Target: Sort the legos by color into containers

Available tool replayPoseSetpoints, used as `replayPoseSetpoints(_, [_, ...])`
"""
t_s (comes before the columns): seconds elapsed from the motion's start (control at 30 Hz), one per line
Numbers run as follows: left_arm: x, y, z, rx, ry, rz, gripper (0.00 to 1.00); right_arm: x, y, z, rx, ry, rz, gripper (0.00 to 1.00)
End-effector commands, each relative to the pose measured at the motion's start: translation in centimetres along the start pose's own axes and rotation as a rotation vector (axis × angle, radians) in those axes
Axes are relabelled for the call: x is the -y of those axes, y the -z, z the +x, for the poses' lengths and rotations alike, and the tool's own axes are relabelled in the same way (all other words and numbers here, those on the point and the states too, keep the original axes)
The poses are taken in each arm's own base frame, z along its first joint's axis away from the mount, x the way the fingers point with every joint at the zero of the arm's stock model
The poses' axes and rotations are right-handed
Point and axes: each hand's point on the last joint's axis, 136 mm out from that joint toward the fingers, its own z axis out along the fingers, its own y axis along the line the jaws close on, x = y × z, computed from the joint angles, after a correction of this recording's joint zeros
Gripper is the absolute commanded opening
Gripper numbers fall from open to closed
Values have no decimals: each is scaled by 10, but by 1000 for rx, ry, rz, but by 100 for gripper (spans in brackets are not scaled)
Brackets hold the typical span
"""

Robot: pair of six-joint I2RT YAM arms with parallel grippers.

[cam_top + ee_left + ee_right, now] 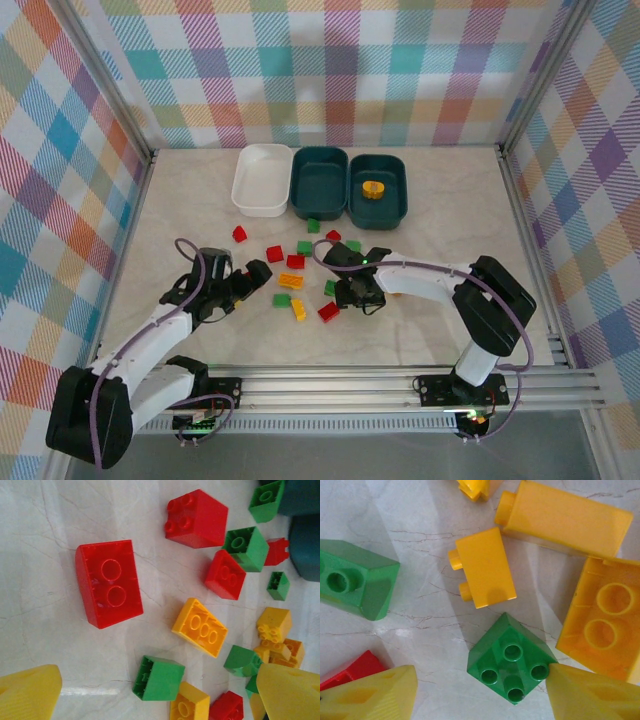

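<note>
Plaid panels in pastel checks walled in a pale, marble-veined counter (200, 200). From the near rail the left arm (140, 350) and the right arm (450, 285) both bent in toward the middle of the surface.

Along the far edge three containers stood side by side: a white bin (262, 175) on the left, a middle teal bin (319, 180) touching it, and a right teal bin (393, 200) beside that. A single yellow brick (373, 187) lay in the right teal bin; the other two bins held nothing.

The left hand (252, 277) hung low at the left edge of the scatter. In the left wrist view its yellow fingers (30, 692) stood wide apart, holding nothing. The right hand (358, 295) hung low over the near right side of the scatter. Its fingers (375, 695) were also apart, and a green four-stud brick (511, 657) sat on the counter between them, with one fingertip just at its corner.

The loose legos (296, 261) lay spread on the counter between the bins and the hands, with red, green and yellow mixed together. Ahead of the left hand a big red brick (107, 582) lay apart from the rest, and a yellow eight-stud brick (200, 627) lay near it. Ahead of the right hand a small yellow brick (485, 567) rested on its side.
</note>
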Motion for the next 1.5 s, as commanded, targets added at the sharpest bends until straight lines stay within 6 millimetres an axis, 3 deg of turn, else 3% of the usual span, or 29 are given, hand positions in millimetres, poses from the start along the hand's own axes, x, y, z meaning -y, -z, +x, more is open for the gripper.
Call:
replayPoseSetpoints(0.0, [9,-4,0,-15,-42,29,100,-1,-10,0,-41,-57,7,69])
replayPoseSetpoints(0.07, [13,-6,-1,-29,-46,28,100,-4,-13,-5,-55,-68,2,68])
replayPoseSetpoints(0.2, [17,-5,-2,-37,-38,32,100,8,-17,9,-68,-85,10,67])
replayPoseSetpoints(0.33, [16,-1,-3,-20,-8,36,100,15,-6,14,-50,-28,22,64])
replayPoseSetpoints(0.53, [7,21,2,34,23,34,100,4,-1,32,-88,5,-98,63])
replayPoseSetpoints(0.67, [0,43,9,84,55,57,100,13,-6,35,-72,-5,-81,65])
replayPoseSetpoints(0.87, [-16,68,15,169,85,78,100,-17,-25,-3,-13,-3,-122,66])
replayPoseSetpoints(1.03, [-26,76,22,180,90,76,100,-5,-35,-20,37,-85,-58,66])
replayPoseSetpoints(1.23, [-25,70,21,177,90,82,100,-35,-19,-44,102,-87,-195,65])
replayPoseSetpoints(1.47, [-21,74,17,171,38,46,100,-39,-13,-58,133,-60,-155,63])
